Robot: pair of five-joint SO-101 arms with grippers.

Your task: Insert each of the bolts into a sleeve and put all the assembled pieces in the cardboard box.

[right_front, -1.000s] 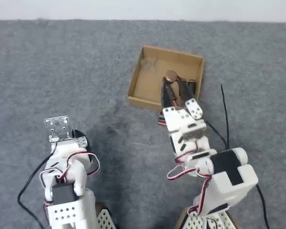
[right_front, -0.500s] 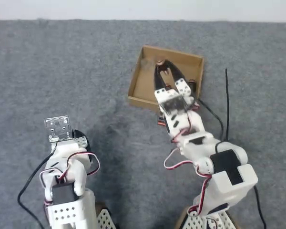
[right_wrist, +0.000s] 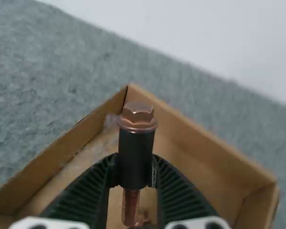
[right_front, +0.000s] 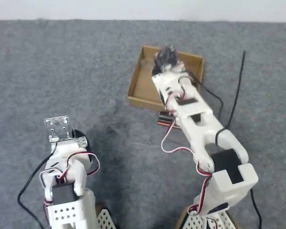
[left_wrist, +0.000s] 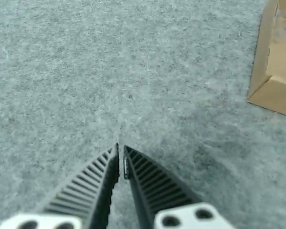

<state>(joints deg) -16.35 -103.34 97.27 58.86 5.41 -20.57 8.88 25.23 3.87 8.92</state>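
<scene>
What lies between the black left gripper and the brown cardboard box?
Bare grey carpet separates the left gripper and cardboard box, seen in the left wrist view.

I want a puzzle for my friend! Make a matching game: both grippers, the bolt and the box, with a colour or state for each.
1 left gripper
2 right gripper
3 bolt
4 cardboard box

a copper-coloured
b shut, holding nothing
c brown, open on top
d shut on the black sleeve

Pairs: 1-b, 2-d, 3-a, 4-c.
</scene>
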